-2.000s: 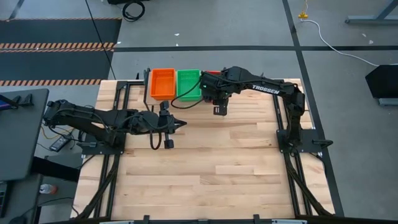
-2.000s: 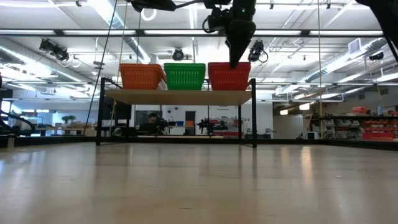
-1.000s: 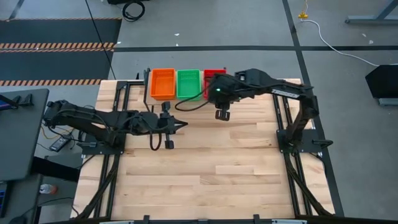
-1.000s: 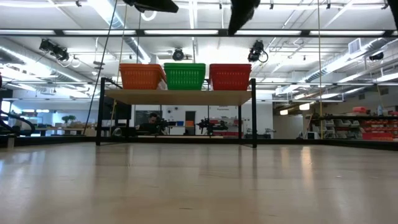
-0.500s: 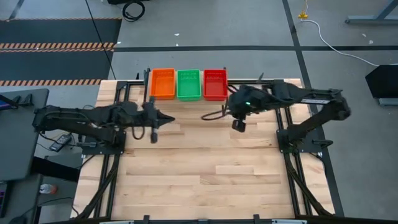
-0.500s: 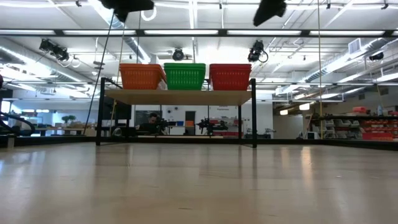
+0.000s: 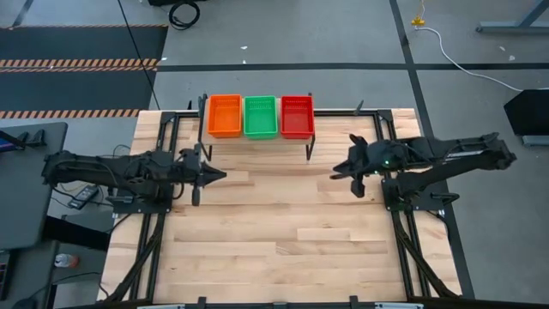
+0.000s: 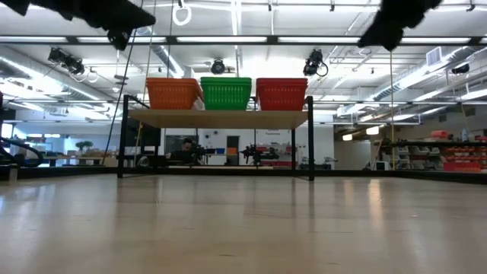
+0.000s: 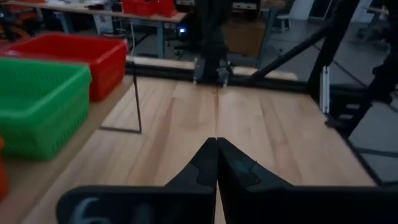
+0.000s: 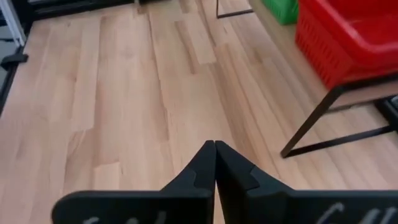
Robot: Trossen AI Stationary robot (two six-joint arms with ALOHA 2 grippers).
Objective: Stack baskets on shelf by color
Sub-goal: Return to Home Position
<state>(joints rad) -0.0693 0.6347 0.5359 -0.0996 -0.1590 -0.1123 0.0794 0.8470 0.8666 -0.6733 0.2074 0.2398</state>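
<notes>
On the shelf (image 8: 221,118) at the table's far edge stand an orange stack of baskets (image 7: 225,115), a green stack (image 7: 261,116) and a red stack (image 7: 297,116), side by side on its plank top. My left gripper (image 7: 221,176) is shut and empty, pointing toward the table's right, well clear of the shelf at the table's left side. My right gripper (image 7: 334,174) is shut and empty at the right side, pointing left. In the wrist views both finger pairs, left (image 9: 216,144) and right (image 10: 214,147), meet at their tips above bare wood.
The wide wooden tabletop (image 7: 283,232) lies bare between and in front of the arms. Black frame rails (image 7: 390,184) run along both table sides. The shelf's thin black legs (image 10: 314,127) stand near my right gripper.
My right gripper has drawn back from the red stack toward the table's right and near side and has shut. My left gripper has withdrawn toward the table's left edge, staying shut. The three stacks have kept still on the shelf.
</notes>
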